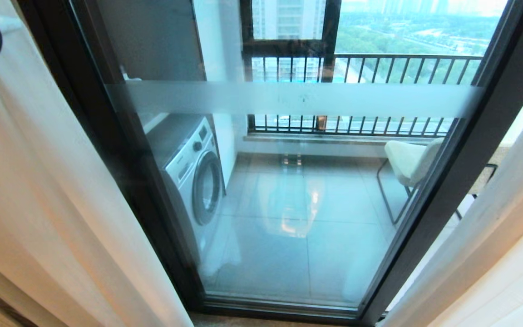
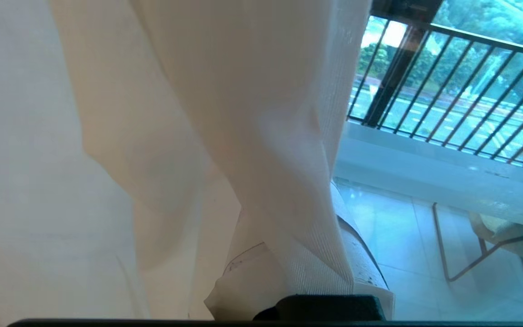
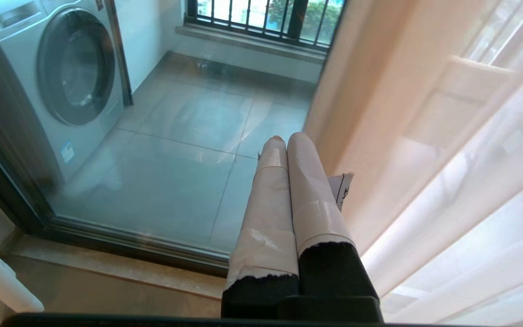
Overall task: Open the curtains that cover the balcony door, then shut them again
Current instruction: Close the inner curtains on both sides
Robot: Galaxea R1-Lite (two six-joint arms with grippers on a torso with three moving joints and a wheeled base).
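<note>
One claw (image 2: pixel 316 290) (left) pinching curtains (image 2: pixel 243 136)

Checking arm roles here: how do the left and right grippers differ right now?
The left gripper is shut on the curtains, its fingers wrapped in fabric; the right gripper holds nothing, fingers taped, beside the curtains without gripping them. Both are shut, with taped fingers.

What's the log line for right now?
curtains: parted | balcony door: uncovered | left gripper: shut on curtains | right gripper: shut, empty
</note>
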